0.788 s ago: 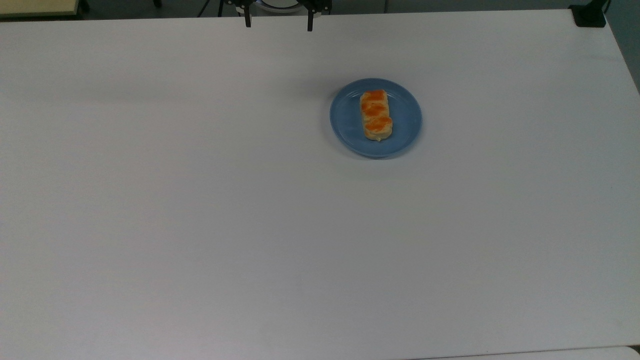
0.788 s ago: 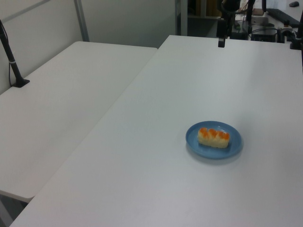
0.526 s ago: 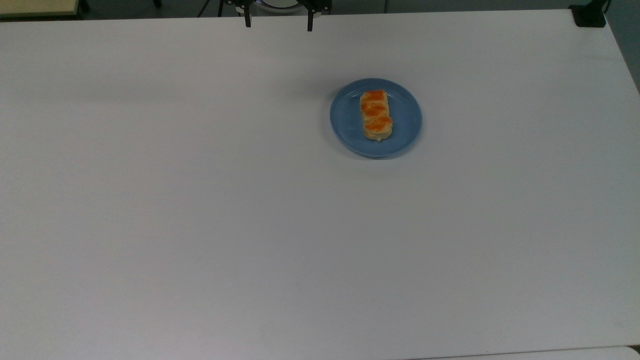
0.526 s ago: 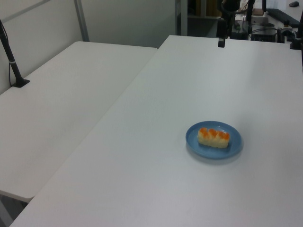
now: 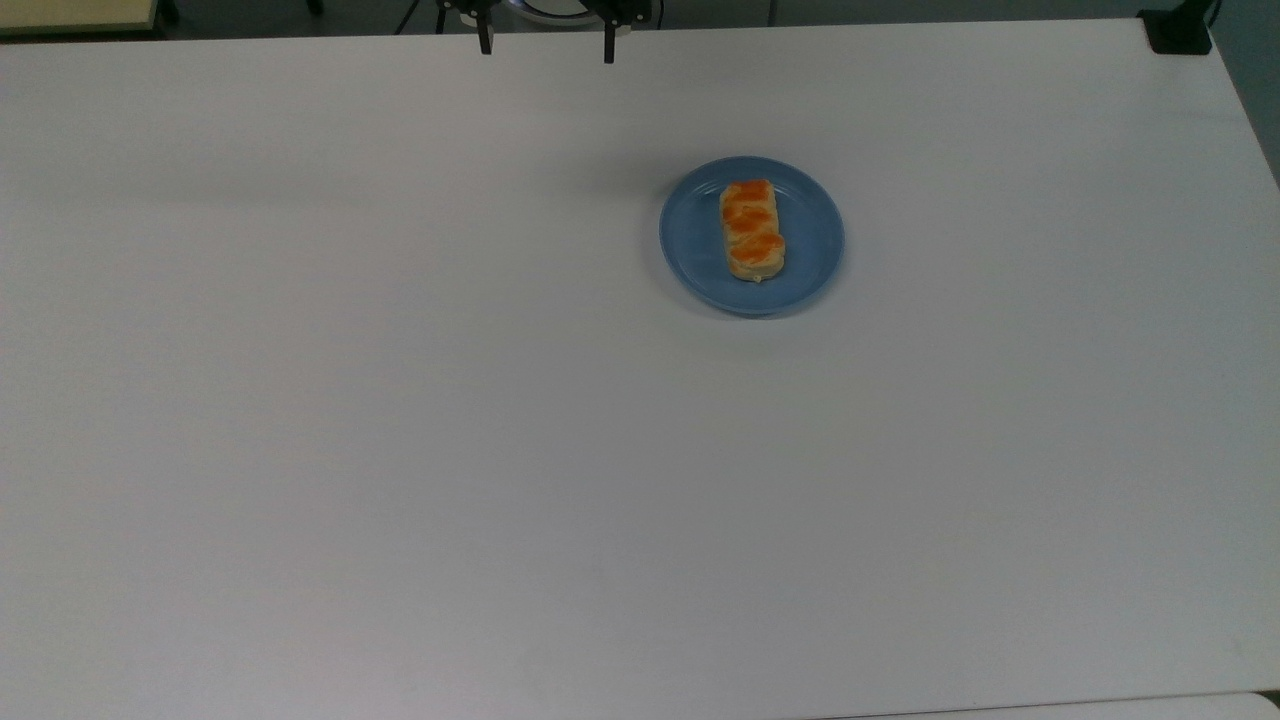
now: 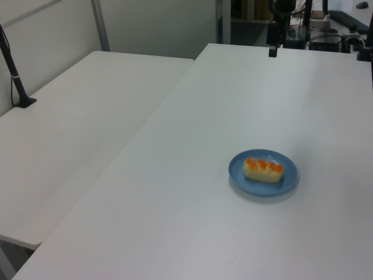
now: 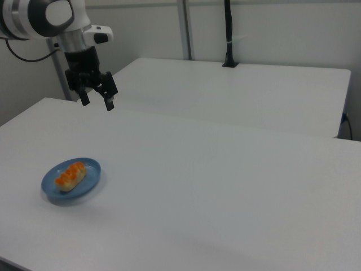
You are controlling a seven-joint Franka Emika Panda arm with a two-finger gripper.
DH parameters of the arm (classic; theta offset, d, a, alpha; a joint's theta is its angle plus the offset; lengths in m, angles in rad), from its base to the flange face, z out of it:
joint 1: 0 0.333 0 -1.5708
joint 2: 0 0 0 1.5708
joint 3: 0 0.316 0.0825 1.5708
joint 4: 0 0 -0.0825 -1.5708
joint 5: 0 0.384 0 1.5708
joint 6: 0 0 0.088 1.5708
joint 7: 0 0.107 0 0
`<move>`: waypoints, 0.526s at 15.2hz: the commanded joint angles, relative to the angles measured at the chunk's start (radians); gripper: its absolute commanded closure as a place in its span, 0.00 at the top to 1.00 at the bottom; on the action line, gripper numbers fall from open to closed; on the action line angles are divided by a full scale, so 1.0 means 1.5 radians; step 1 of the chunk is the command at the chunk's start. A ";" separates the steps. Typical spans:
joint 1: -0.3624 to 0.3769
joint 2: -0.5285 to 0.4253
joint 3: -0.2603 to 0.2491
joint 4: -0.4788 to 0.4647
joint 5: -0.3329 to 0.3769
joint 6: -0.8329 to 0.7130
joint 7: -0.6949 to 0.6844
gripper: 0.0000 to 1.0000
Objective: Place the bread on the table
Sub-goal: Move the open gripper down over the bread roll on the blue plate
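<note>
Bread (image 5: 752,229) is lying on the blue plate (image 5: 812,240), not yet moved to the counter (image 5: 400,420).

Counter is standing broad, white and bare around the plate, which is sitting toward the top view's upper right. Gripper (image 7: 97,101) is hovering above the counter's far edge, well apart from the plate, fingers spread wide and holding nothing. Bread is resting lengthwise across the plate's middle, three orange bumps facing up. Risks, as judged: a descent off the roll's narrow axis is likely to nudge it or tip the shallow plate; squeezing too hard is likely to crush a soft roll.
</note>
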 commanded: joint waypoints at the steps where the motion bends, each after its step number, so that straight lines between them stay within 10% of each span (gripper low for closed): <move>1: -0.004 -0.001 0.000 0.011 0.020 -0.018 -0.017 1.00; 8: 0.003 0.014 0.009 0.009 0.033 -0.016 -0.015 1.00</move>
